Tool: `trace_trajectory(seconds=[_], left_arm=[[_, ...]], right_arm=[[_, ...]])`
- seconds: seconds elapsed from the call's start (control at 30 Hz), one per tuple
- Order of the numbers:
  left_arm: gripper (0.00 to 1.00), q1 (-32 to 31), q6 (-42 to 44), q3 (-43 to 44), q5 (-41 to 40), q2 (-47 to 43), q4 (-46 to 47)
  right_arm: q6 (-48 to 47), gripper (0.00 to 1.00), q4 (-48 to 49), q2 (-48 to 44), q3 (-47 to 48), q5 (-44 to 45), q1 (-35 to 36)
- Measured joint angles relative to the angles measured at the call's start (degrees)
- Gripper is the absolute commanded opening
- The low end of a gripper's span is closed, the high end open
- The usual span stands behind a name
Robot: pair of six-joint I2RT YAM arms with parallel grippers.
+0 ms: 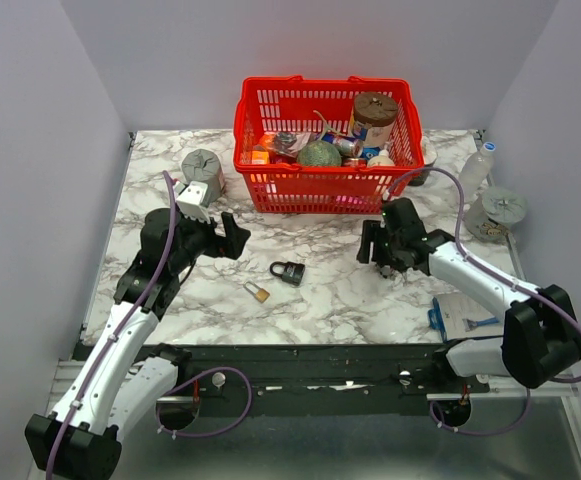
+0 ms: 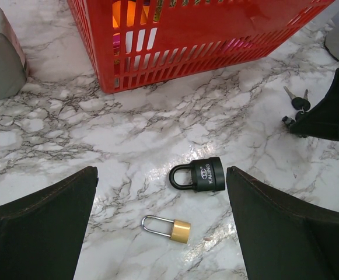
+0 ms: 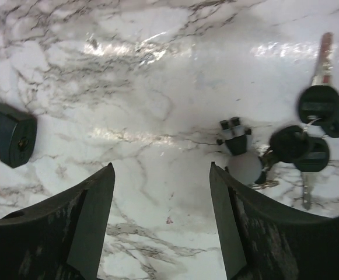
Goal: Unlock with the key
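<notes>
**Key bunch lies free on the counter beside the open right pincer**

Left pincer: jaws spread wide, nothing between them, held above the marble counter.

Brass padlock: small, lying flat ahead of the left pincer with its shackle closed.

Black padlock: flat on the counter just beside the brass one, not touching it, shackle closed. It sits roughly midway between the 2 arms.

Red basket: at the back centre, full of mixed items.

Right pincer: jaws apart, gap empty, low over the counter.

Key bunch: dark heads and thin silvery blades, flat on the counter. In the right wrist view it is outside the jaw gap, just beside 1 finger, ungripped and well apart from both padlocks.
</notes>
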Motion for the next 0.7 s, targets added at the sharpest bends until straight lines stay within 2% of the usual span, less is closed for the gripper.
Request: trace_trajectory(seconds=[0.27,0.7], left_arm=[[0.99,-0.02,0.00,0.00,0.00,-0.96,0.00],[0.99,-0.02,-0.15,0.00,0.00,-1.01,0.00]], right_arm=[[-4.48,0.59,-2.71,5.20,2.43,7.08,-3.06],[-8.39,0.54,-5.16,11.37,4.20,7.69,-3.02]])
